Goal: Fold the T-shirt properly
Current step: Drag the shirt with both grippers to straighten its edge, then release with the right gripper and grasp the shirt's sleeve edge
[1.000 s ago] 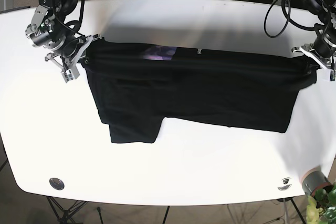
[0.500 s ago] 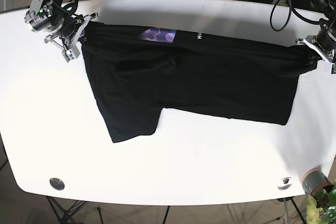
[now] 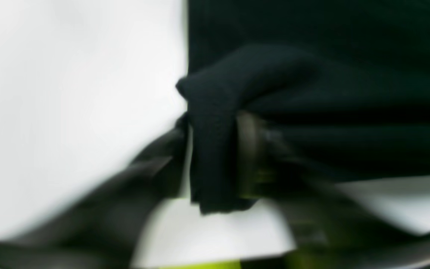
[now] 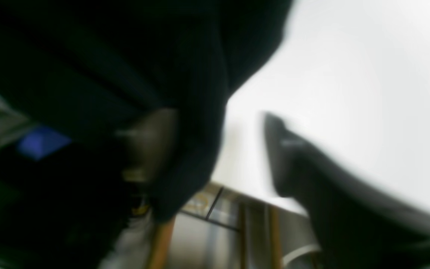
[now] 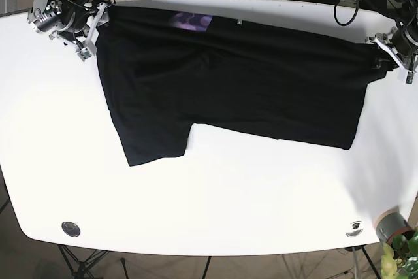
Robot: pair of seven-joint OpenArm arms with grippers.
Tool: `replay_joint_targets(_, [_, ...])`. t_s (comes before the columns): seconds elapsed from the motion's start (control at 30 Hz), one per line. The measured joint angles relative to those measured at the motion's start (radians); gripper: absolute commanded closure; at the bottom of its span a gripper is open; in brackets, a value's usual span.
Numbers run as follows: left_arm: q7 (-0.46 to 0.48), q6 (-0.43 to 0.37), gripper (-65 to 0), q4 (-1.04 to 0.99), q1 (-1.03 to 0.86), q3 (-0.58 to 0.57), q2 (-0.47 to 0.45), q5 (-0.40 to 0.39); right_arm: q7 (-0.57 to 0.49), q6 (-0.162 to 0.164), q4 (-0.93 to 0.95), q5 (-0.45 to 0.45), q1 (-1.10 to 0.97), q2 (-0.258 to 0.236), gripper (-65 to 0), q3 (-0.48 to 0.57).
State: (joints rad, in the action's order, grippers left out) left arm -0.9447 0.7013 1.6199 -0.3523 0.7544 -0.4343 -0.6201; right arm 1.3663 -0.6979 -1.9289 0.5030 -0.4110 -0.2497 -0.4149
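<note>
One black T-shirt (image 5: 235,86) on one white worktop (image 5: 215,207). Two grippers: the left (image 5: 394,50) at the worktop's right edge, the right (image 5: 88,27) at its far-left corner. Two round fittings near the front edge: one (image 5: 70,228) front-left, one (image 5: 354,227) front-right. One potted plant (image 5: 401,256) beyond the front-right corner.

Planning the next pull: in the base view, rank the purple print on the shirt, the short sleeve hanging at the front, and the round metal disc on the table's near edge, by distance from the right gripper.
From the right gripper, at the view's upper left:
1. Purple print, along the T-shirt's far edge.
2. Short sleeve, toward the table's front left.
3. Metal disc, at the near-left edge of the table.
</note>
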Motion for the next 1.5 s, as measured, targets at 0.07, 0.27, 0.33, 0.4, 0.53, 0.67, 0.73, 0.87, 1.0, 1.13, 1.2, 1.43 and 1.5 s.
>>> replay_joint_targets(0.07, [0.0, -0.004, -40.3, 0.0, -0.014, 0.0, 0.001, 0.001, -0.011, 0.0, 0.0, 0.112, -0.013, -0.023, -58.2, 0.014])
replay_joint_targets(0.27, [-0.002, -0.004, -39.7, 0.003, -0.068, -0.002, -0.037, -0.008, -0.008, 0.0, 0.0, 0.41, -0.053, -0.111, -55.6, 0.018])
replay_joint_targets(0.33, [-0.002, -0.004, -39.7, 0.003, -0.071, 0.013, -0.053, -0.006, 0.0, 0.001, 0.0, 0.462, -0.055, -0.134, -53.6, 0.014])
replay_joint_targets(0.4, [0.001, -0.004, -39.7, 0.003, -0.067, 0.043, -0.054, -0.007, -0.002, 0.002, 0.0, 0.501, -0.053, -0.142, -50.9, 0.013])
replay_joint_targets(0.53, [0.001, -0.004, -39.6, 0.004, -0.061, 0.084, -0.051, -0.006, -0.007, 0.001, 0.001, 0.503, -0.031, -0.141, -45.5, 0.014])
replay_joint_targets(0.67, [-0.006, -0.006, -39.6, 0.004, 0.01, 0.059, -0.024, 0.01, -0.008, 0.001, 0.037, 0.459, 0.018, -0.139, -39.6, 0.013])
replay_joint_targets(0.73, [-0.004, -0.005, -39.6, 0.004, 0.051, 0.031, -0.007, 0.0, -0.028, 0.002, 0.05, 0.416, 0.048, -0.124, -37.3, 0.011])
replay_joint_targets(0.87, [0.01, -0.003, -39.6, 0.006, 0.101, -0.017, -0.007, -0.008, -0.079, 0.001, 0.068, 0.329, 0.103, -0.064, -38.7, 0.014])
replay_joint_targets(1.0, [-0.007, -0.111, -39.6, 0.003, 0.151, -0.083, -0.006, 0.014, -0.092, 0.0, 0.07, 0.179, 0.179, -0.007, -44.1, 0.016])
replay_joint_targets(1.13, [0.012, -0.169, -39.6, 0.004, 0.194, -0.124, -0.005, -0.014, -0.101, 0.001, 0.073, 0.032, 0.273, 0.053, -47.1, 0.017])
replay_joint_targets(1.2, [0.011, -0.192, -39.6, 0.003, 0.201, -0.139, -0.007, -0.004, -0.1, -0.001, 0.086, -0.089, 0.328, 0.085, -47.2, 0.016])
replay_joint_targets(1.43, [0.003, -0.193, -39.6, 0.0, 0.2, -0.146, -0.005, -0.002, -0.191, 0.003, 0.242, -0.328, 0.504, 0.14, -46.8, 0.018])
replay_joint_targets(1.5, [0.003, -0.193, -39.6, 0.0, 0.2, -0.147, -0.005, -0.003, -0.219, -0.001, 0.311, -0.364, 0.542, 0.136, -46.8, 0.016])
